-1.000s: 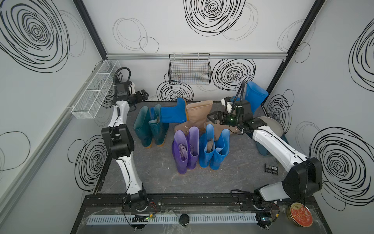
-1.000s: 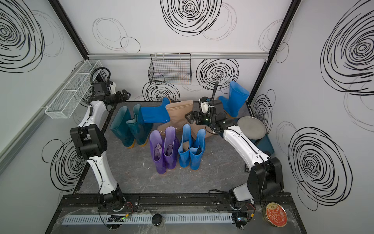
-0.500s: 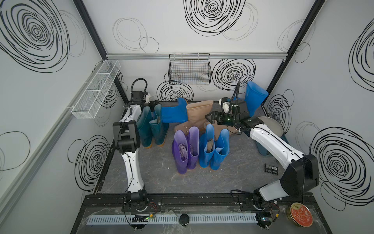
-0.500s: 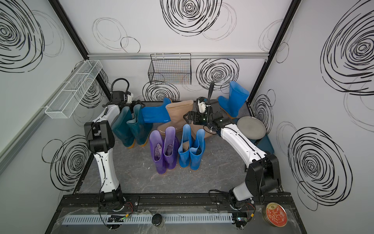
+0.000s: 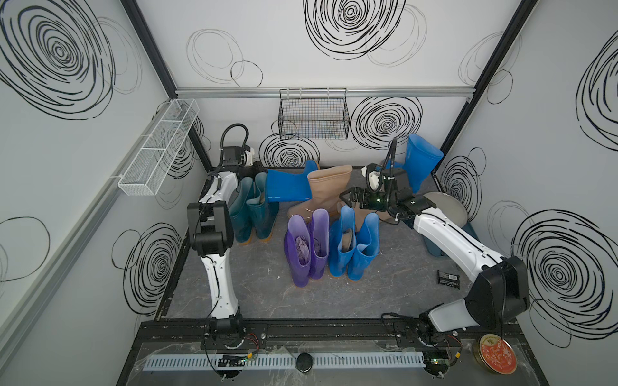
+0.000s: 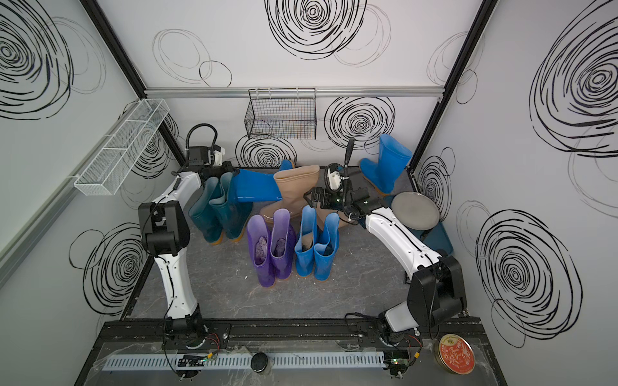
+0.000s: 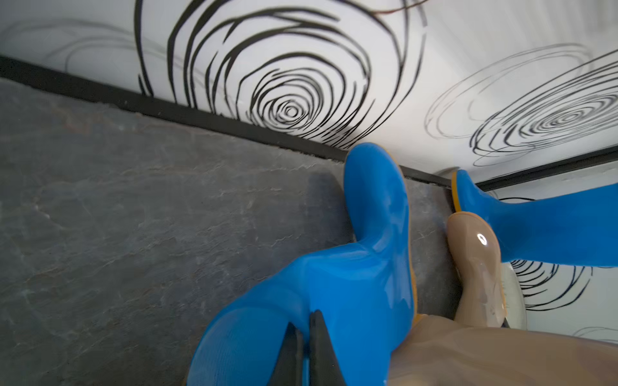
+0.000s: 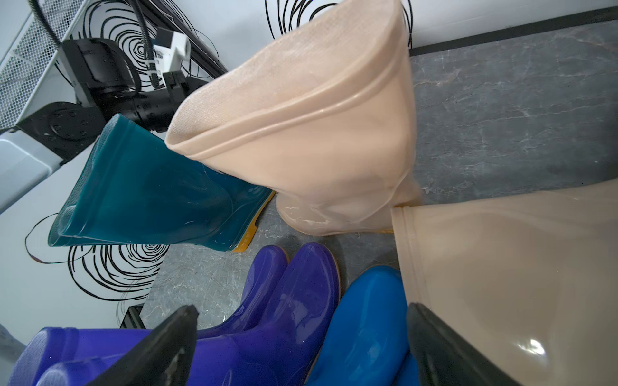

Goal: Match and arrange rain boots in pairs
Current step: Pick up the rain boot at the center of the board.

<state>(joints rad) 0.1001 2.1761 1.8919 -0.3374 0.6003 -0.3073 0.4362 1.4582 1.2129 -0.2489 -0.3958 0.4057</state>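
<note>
Swirl-marked walls (image 5: 334,50) enclosed a grey table (image 5: 261,294). Nearest stood the purple pair (image 5: 306,244), with a blue pair (image 5: 354,247) just beside on its right. Behind and right of the purple pair, the right end effector (image 8: 301,309) hung spread wide near a tan boot (image 5: 326,187). Behind-left of it stood the teal pair (image 5: 254,214). Farther back, the left end effector (image 7: 306,347) pinched the rim of a tipped blue boot (image 5: 287,185).

2 boot pairs (image 5: 336,264) centre, 3rd pair (image 5: 257,214) left, tipped boot (image 5: 287,185) just behind it
</note>
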